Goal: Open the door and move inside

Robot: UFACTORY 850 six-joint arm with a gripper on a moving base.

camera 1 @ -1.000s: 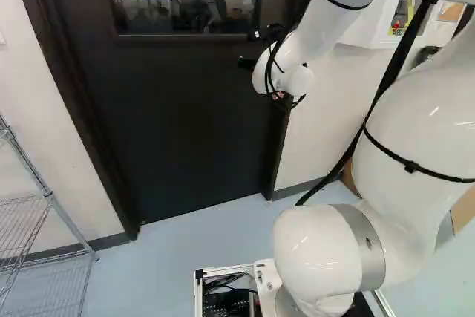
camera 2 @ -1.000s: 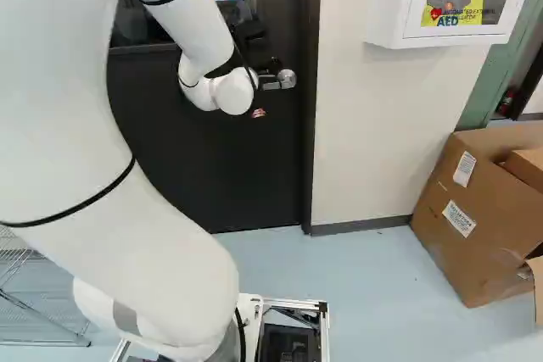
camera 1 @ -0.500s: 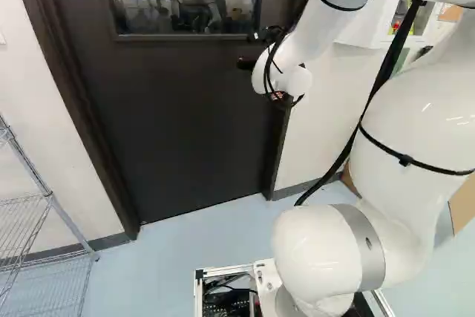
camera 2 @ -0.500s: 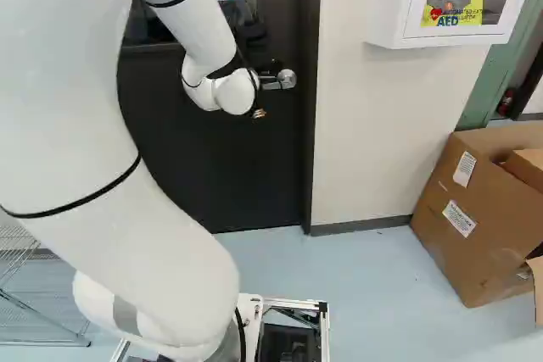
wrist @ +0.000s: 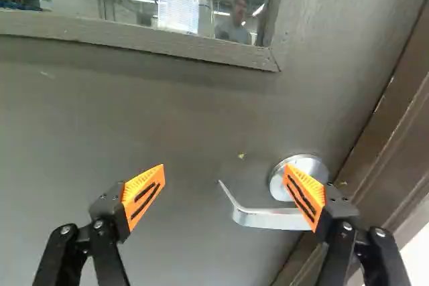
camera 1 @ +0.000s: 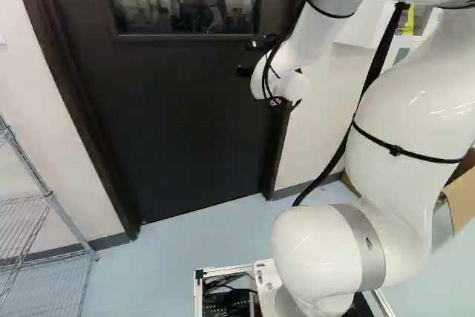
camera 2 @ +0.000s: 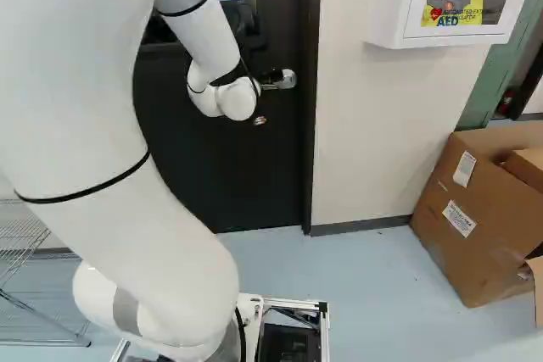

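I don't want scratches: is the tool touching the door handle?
Cannot tell. In the wrist view, one orange pad of the open tool overlaps the round base of the handle, but any gap in depth is hidden.

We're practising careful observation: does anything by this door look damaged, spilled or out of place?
Nothing serious, and no spill shows. A small pale fleck marks the door near the lever handle, breaking its plain surface; the cardboard box stands open, a flap jutting out.
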